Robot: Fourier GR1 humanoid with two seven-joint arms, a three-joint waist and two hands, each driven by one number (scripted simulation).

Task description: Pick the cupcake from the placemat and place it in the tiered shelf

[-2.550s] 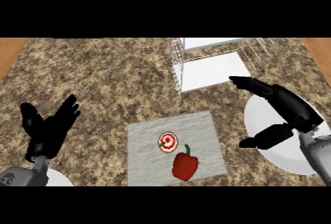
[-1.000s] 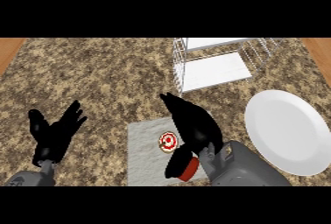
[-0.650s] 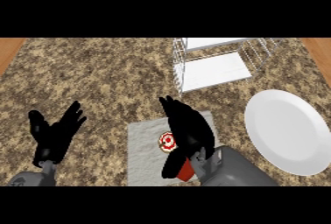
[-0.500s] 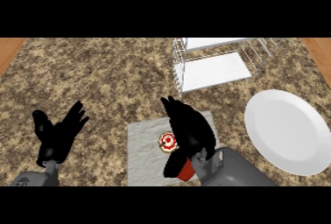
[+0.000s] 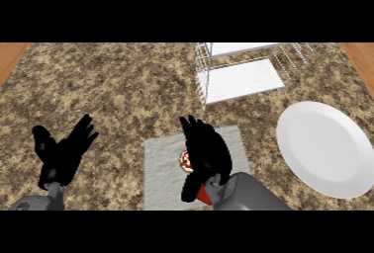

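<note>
The right hand [image 5: 207, 150] hovers over the grey placemat [image 5: 164, 173] at lower centre, fingers straight and apart, holding nothing. The cupcake [image 5: 185, 161] sits on the placemat, mostly hidden under the hand's left edge; a red thing [image 5: 204, 198] peeks out below the wrist. The left hand [image 5: 64, 150] rests open at lower left. The shelf [image 5: 245, 74] stands at upper right, and a white plate [image 5: 325, 148] lies on the desk [image 5: 110, 84] at right.

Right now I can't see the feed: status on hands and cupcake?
Right hand open over the cupcake on the placemat, not gripping. Left hand open, resting left. Red pepper beside cupcake, mostly hidden. Tiered shelf beyond.
</note>
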